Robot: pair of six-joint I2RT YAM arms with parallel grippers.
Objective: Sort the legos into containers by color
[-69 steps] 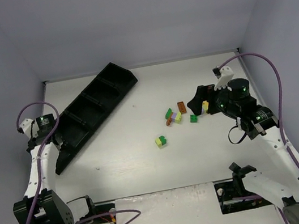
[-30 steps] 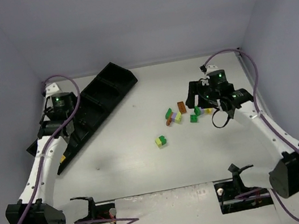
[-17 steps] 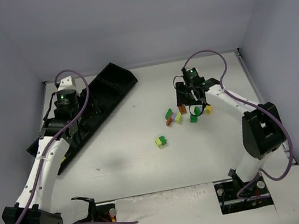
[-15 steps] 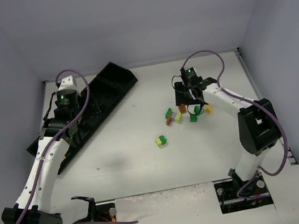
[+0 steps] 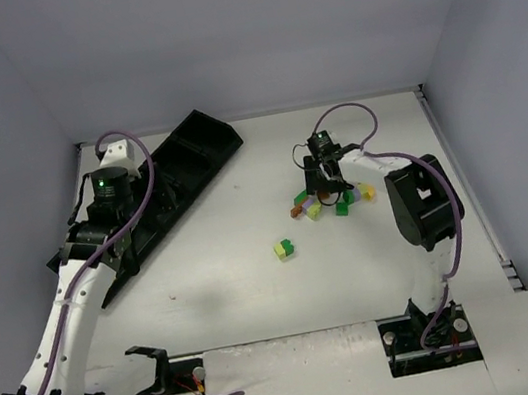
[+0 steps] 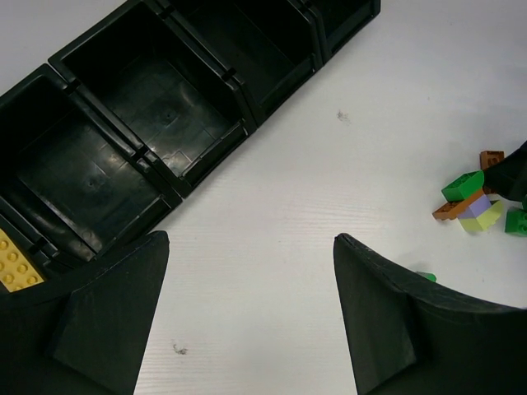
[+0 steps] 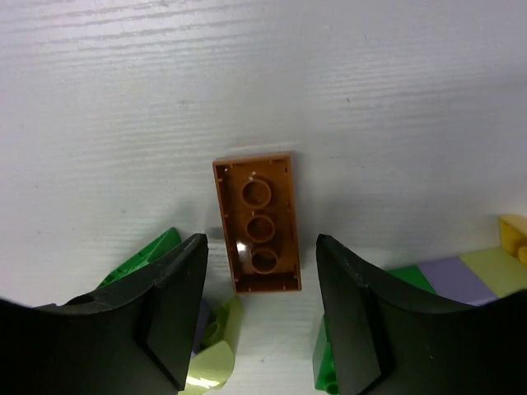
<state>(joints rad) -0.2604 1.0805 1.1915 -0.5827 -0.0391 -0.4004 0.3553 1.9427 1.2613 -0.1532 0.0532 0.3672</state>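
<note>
The legos lie in a loose cluster point(image 5: 318, 203) at mid-right of the table, with a yellow-and-green one point(image 5: 284, 248) apart nearer the front. My right gripper point(image 7: 262, 255) is low over the cluster, open. Its jaws stand either side of an upside-down brown brick point(image 7: 257, 222), with a gap on both sides. Green point(image 7: 144, 255), lime point(image 7: 212, 354) and purple-lime point(image 7: 461, 276) bricks lie close around the fingers. The containers are compartments of a black tray point(image 5: 196, 140) at the left. One holds a yellow brick point(image 6: 15, 263). My left gripper point(image 6: 251, 240) hangs open and empty above the tray.
The tray point(image 6: 247, 123) lies diagonally from front left to back middle, and the other compartments in the left wrist view are bare. A yellow brick point(image 5: 366, 190) sits at the right edge of the cluster. Walls enclose the table on three sides.
My right gripper has swung left from the green and yellow bricks onto the brown brick, and its jaws have narrowed. My left arm has risen and swung to the right, above the tray.
</note>
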